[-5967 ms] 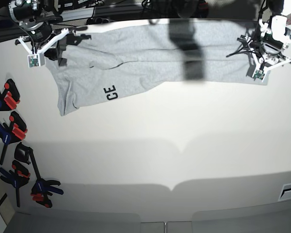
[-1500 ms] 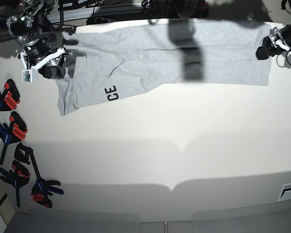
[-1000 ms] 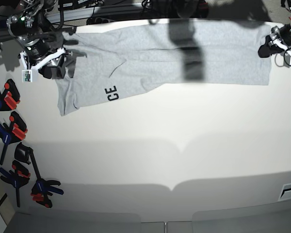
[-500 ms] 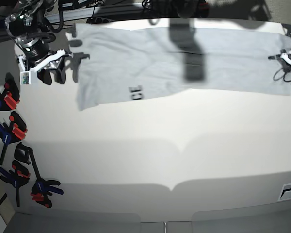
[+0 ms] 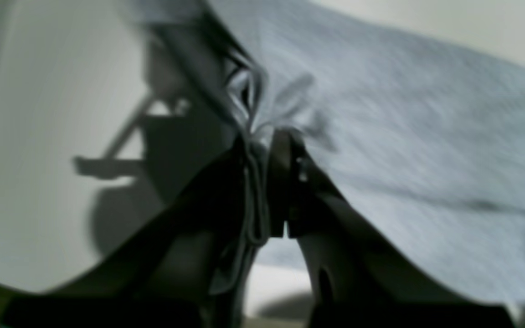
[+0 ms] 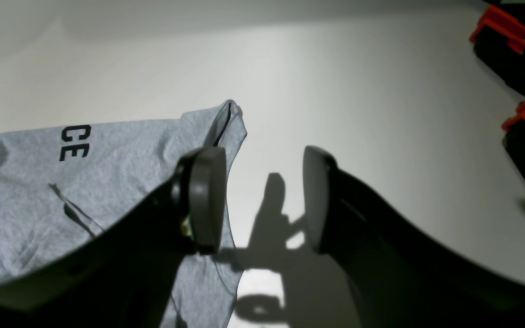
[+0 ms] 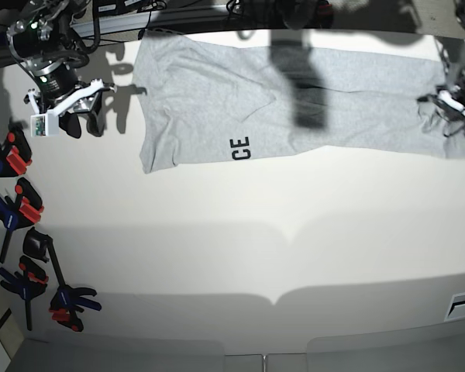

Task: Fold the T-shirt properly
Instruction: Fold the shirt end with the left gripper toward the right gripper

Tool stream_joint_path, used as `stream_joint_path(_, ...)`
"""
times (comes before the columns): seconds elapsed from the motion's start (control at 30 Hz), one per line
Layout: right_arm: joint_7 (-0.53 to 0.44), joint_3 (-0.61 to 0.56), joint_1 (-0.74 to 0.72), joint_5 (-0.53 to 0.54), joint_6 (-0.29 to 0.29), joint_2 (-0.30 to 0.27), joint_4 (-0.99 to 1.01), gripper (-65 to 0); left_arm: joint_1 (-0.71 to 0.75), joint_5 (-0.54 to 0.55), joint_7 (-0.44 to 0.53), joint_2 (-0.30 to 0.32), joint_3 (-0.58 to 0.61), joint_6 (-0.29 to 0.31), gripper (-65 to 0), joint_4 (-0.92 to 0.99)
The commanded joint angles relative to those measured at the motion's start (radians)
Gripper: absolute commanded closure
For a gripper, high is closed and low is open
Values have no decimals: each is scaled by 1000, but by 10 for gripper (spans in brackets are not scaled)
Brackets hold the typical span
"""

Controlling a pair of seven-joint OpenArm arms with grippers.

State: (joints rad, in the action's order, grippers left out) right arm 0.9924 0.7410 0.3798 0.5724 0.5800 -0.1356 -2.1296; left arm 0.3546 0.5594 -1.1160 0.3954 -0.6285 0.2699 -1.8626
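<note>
My left hand (image 5: pixel 267 191) is pinching the T-shirt's (image 7: pixel 294 101) edge; my right hand (image 6: pixel 262 200) hangs wide and empty near the shirt's other end, over the counter (image 7: pixel 256 248).

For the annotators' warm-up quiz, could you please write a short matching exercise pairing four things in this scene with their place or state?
Things:
1. T-shirt
2. left gripper
3. right gripper
4. clamps

States:
a. open, holding nothing
b. spread along the table's far side
c. along the base view's left edge
d. shut on grey fabric

Pairs: 1-b, 2-d, 3-a, 4-c
</note>
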Motion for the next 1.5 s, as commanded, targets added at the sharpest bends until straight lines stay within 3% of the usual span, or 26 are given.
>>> stream_joint_path(0.0, -24, 4, -3, 11, 8, -13, -22, -261, -5, 48, -5, -5, -6, 31, 0, -35)
stream_joint_path(0.1, -27, 4, -3, 11, 8, -13, -22, -261, -5, 135, -13, -71, -6, 99, 0, -74)
stream_joint_path(0.2, -27, 4, -3, 11, 8, -13, -22, -261, -5, 185, 1, -121, -5, 116, 0, -101)
stream_joint_path(0.33, -27, 4, -3, 11, 8, -14, -22, -261, -5, 186, 1, -205, -5, 132, 0, -103)
stream_joint_path(0.5, -33, 4, -3, 11, 8, -14, -22, -261, -2, 198, -15, -301, 10, 228, 0, -103)
stream_joint_path(0.77, -54, 4, -3, 11, 8, -13, -22, -261, 17, 163, 21, -320, 194, 240, 0, -103)
stream_joint_path(0.87, -54, 4, -3, 11, 8, -13, -22, -261, 17, 164, 59, -320, 229, 240, 0, -103)
stream_joint_path(1.13, -88, 4, -3, 11, 8, -13, -22, -261, 17, 179, 53, -320, 286, 240, 0, -103)
stream_joint_path(1.17, -95, 4, -3, 11, 8, -13, -22, -261, 17, 183, 46, -320, 285, 240, -57, -103)
stream_joint_path(1.23, -95, 4, -3, 11, 8, -13, -22, -261, 17, 183, 40, -320, 285, 240, -245, -103)
stream_joint_path(1.3, -95, 4, -3, 11, 8, -13, -22, -261, 17, 183, 40, -320, 285, 240, -382, -103)
stream_joint_path(1.37, -95, 4, -3, 11, 8, -13, -22, -261, 17, 201, 40, -320, 285, 240, -428, -103)
stream_joint_path(1.47, -111, 4, -3, 11, 8, -13, -22, -261, 16, 265, 41, -320, 285, 240, -428, -103)
